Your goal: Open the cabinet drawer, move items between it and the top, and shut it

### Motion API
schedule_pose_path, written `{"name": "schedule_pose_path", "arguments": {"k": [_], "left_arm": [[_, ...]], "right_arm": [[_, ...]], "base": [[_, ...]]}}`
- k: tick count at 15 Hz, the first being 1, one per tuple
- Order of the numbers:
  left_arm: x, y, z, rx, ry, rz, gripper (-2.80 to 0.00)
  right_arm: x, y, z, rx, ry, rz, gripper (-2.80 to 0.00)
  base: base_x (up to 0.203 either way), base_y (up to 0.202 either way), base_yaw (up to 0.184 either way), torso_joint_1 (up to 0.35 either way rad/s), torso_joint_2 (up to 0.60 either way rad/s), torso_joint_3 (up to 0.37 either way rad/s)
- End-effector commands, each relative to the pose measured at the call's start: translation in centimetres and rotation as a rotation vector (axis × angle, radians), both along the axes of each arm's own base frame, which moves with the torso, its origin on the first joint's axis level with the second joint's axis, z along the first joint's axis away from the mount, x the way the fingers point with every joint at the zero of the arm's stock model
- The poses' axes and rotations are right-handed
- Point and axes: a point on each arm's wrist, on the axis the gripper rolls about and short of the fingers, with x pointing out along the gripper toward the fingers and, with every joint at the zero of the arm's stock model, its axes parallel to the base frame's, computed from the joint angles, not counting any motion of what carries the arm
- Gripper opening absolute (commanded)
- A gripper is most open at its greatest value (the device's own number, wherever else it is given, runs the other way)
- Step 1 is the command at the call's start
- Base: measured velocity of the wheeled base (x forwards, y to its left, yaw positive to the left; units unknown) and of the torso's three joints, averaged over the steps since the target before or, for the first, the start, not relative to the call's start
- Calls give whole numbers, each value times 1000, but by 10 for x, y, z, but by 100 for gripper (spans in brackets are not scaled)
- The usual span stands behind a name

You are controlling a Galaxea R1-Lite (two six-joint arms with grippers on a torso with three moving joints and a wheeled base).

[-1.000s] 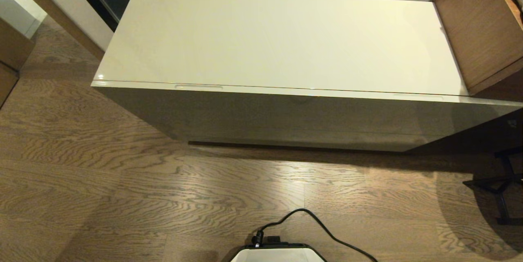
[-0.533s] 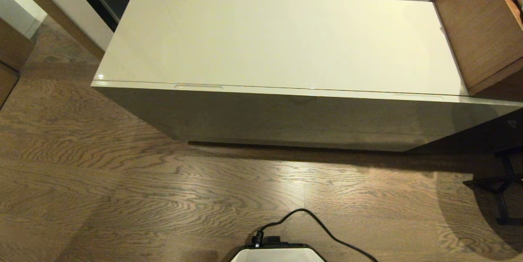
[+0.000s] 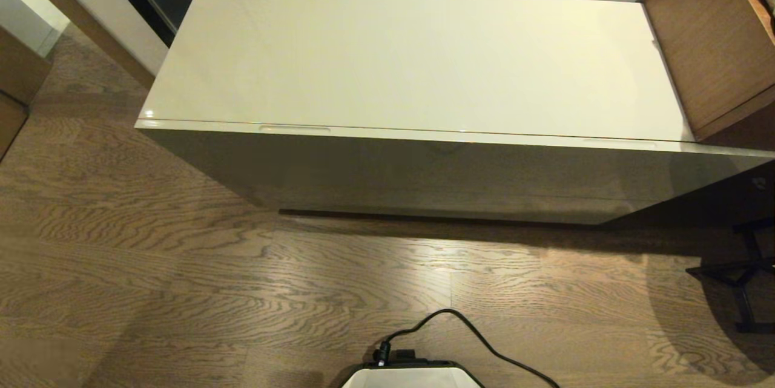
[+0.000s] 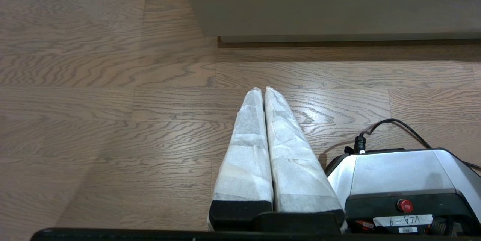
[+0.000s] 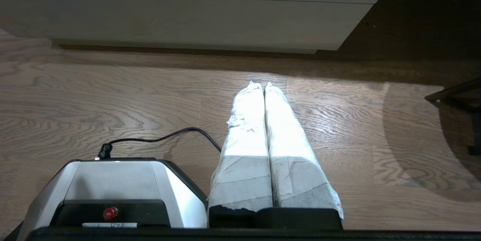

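Cabinet drawer [image 3: 424,164] fully pushed in, directly ahead of the base: wide glossy beige-grey front, two slim handle slots along its upper edge. The top [image 3: 412,61] above it is flat glossy cream, bare. Left claw [image 4: 264,90] and right claw [image 5: 264,85] both pressed together, holding nothing, low over the wood floor [image 3: 181,291] in front of the cabinet.

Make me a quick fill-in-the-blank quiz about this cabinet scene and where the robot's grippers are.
1. The cabinet drawer is fully ____.
2. The left gripper has its fingers pressed ____, holding nothing.
3. The right gripper hangs over the wooden ____.
4. The number of items lying on the top is ____.

Missing words: closed; together; floor; zero
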Motion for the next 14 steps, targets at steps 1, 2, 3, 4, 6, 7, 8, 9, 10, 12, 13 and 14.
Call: {"name": "schedule_pose_path", "arguments": {"k": [1,2,3,4,6,7,8,9,10,12,13,14], "left_arm": [[0,0,0,1,1,1,-280],[0,0,0,1,1,1,-280],[0,0,0,1,1,1,-280],[0,0,0,1,1,1,-280],[0,0,0,1,1,0,-280],[0,0,0,1,1,0,-280],[0,0,0,1,1,1,-280],[0,0,0,1,1,0,-280],[0,0,0,1,1,0,-280],[0,0,0,1,1,0,-280],[0,0,0,1,1,0,-280],[0,0,0,1,1,0,-280]], "right_arm": [[1,0,-1,0,7,0,-280],[1,0,-1,0,7,0,-280],[1,0,-1,0,7,0,-280],[1,0,-1,0,7,0,-280],[1,0,-1,0,7,0,-280],[1,0,-1,0,7,0,-280],[1,0,-1,0,7,0,-280],[1,0,-1,0,7,0,-280],[1,0,-1,0,7,0,-280],[1,0,-1,0,7,0,-280],[1,0,-1,0,7,0,-280],[1,0,-1,0,7,0,-280]], "base": [[0,0,0,0,0,0],[0,0,0,0,0,0],[0,0,0,0,0,0],[0,0,0,0,0,0],[0,0,0,0,0,0],[0,0,0,0,0,0],[0,0,0,0,0,0],[0,0,0,0,0,0],[0,0,0,0,0,0],[0,0,0,0,0,0],[0,0,0,0,0,0],[0,0,0,0,0,0]]}}
